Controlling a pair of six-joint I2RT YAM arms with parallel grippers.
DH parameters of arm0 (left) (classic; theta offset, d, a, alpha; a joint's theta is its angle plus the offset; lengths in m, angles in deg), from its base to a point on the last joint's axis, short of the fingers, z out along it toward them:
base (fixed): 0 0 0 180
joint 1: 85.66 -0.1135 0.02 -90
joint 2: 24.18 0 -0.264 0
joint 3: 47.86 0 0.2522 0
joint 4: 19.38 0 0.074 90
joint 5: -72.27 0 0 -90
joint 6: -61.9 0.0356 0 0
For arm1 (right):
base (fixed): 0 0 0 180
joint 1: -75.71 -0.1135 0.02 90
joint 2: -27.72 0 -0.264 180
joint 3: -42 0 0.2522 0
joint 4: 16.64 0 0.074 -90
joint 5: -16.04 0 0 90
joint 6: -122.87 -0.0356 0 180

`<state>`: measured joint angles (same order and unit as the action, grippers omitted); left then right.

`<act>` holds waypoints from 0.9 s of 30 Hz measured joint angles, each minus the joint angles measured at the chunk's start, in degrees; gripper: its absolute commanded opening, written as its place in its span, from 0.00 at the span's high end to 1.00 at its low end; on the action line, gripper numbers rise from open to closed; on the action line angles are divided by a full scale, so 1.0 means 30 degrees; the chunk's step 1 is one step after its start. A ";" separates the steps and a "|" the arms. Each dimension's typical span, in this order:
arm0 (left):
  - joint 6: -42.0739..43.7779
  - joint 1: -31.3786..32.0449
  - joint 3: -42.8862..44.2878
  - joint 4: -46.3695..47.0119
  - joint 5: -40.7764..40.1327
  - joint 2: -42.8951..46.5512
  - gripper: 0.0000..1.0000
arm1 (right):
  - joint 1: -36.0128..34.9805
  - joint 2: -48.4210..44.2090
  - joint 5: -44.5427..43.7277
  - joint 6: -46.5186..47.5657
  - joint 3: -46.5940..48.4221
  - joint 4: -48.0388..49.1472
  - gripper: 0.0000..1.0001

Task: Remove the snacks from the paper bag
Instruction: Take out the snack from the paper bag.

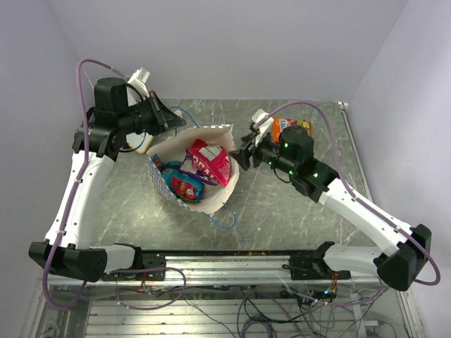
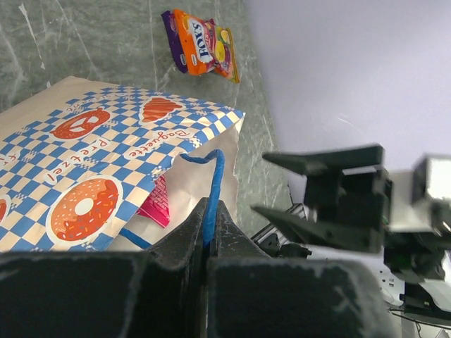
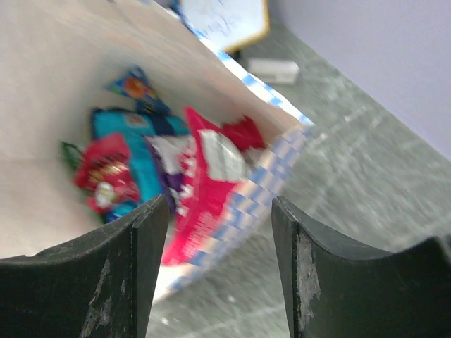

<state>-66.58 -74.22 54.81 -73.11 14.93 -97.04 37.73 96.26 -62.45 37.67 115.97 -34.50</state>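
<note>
The paper bag [image 1: 203,202] stands tilted with its mouth open upward, mid-table. Inside lie a large red-pink packet [image 1: 210,160], a small red one [image 1: 185,185] and a blue one [image 1: 171,176]. An orange packet [image 1: 284,125] lies on the table behind the right arm; it also shows in the left wrist view [image 2: 201,42]. My left gripper [image 1: 169,120] is shut on the bag's blue cord handle [image 2: 211,183] at the bag's far rim. My right gripper [image 1: 239,153] is open and empty at the bag's right rim; its wrist view [image 3: 220,232] looks into the bag [image 3: 49,77] at the red-pink packet [image 3: 201,190].
A wooden-framed whiteboard [image 3: 225,21] and a small white block [image 3: 271,69] lie beyond the bag at the far left. The bag's second blue handle [image 1: 223,218] hangs toward the near metal rail [image 1: 225,257]. Lilac walls close the back and sides.
</note>
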 measured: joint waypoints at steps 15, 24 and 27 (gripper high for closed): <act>-0.0801 0.0000 -0.0058 0.0984 0.0007 0.0182 0.93 | -0.8306 0.6419 -0.8276 -0.1472 0.6681 -0.4226 0.41; -0.1056 0.0000 -0.0124 0.1100 0.0058 0.0219 0.93 | -0.8786 0.7519 -1.2728 0.0546 0.2484 0.2040 0.34; -0.1137 0.0000 -0.0124 0.1100 0.0066 0.0211 0.93 | -0.8830 0.8626 -1.3311 0.1705 0.2499 0.4364 0.33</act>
<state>-69.99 -74.22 54.44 -69.81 15.13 -96.40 11.24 122.14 -102.38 42.78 123.46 -21.41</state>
